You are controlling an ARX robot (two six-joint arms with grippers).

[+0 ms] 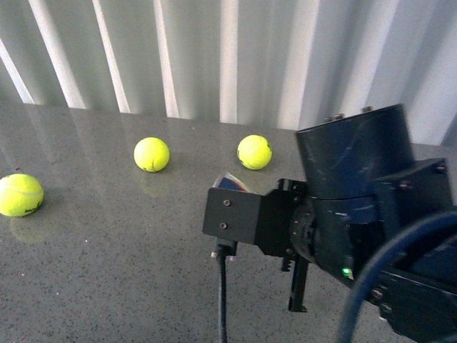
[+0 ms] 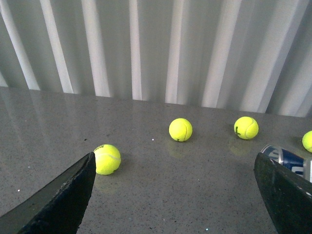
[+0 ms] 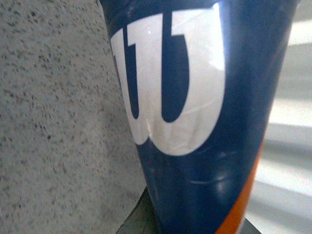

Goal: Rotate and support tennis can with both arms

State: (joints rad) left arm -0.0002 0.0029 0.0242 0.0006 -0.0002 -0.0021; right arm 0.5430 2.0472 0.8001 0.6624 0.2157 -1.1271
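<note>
Front view: tennis can [image 1: 230,181] peeks from behind the right arm [image 1: 357,200], at 7 o'clock from the nearest ball [image 1: 254,151]; that arm's grip cannot be told. Left gripper [image 2: 174,161] gapes wide, the can just outside one finger [image 2: 285,195].

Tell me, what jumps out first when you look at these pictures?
The bright yellow tennis balls pop first: three lie scattered on the grey table in the front view. Next is the big dark right arm, filling the right side of that view. The right wrist view is almost all tennis can, its navy label showing a huge white W.
</note>
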